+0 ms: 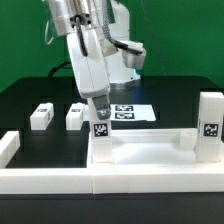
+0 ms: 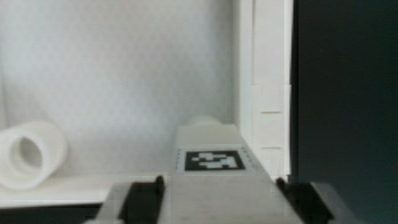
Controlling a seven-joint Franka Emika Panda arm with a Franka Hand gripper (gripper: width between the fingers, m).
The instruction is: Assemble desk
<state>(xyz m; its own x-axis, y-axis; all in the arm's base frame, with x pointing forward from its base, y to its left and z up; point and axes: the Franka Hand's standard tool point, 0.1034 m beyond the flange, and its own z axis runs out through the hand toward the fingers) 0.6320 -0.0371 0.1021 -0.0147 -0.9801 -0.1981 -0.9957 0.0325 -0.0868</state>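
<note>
I see a black surface (image 1: pixel 30 95) filling the middle of the frame, a green backdrop (image 1: pixel 20 40) at upper left, the marker board (image 1: pixel 135 112) lying flat at centre, and a long white wall (image 1: pixel 60 182) along the bottom edge.

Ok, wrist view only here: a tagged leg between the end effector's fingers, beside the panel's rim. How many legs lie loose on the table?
Observer: Two, a loose leg and a second loose leg beside it, on the black table, apart from the panel.
Operator: Which end of the panel is my held leg at?
Observer: The held leg stands upright at the end on the exterior view's left.
Operator: And the other end?
Observer: A fourth leg stands upright there.
</note>
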